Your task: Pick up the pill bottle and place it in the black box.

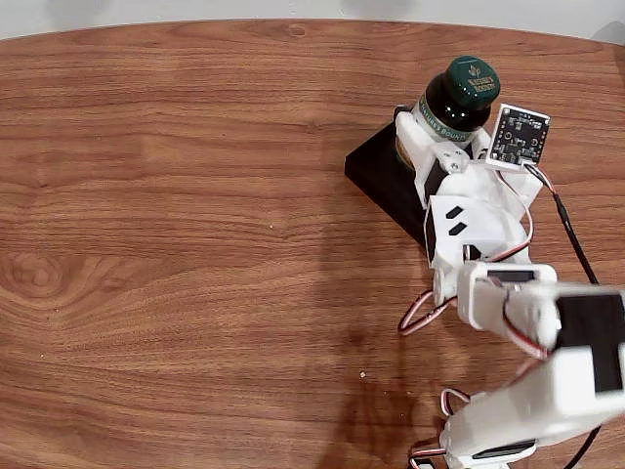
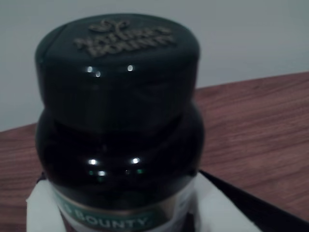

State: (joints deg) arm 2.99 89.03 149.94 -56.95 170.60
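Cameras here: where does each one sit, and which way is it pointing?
Fixed view: sits high above, looking down on the wooden table; shows the white arm, its end effector holding the bottle over the black box.
Wrist view: rides on the arm, facing forward and close to the bottle; white fingers show at the bottom edge.
Shared: bottle, table, and a black box edge.

Fixed view: looks straight down from high above wooden table [image 1: 195,244]. Wrist view: very near pill bottle [image 2: 118,121], facing level toward far table edge. Both share bottle.
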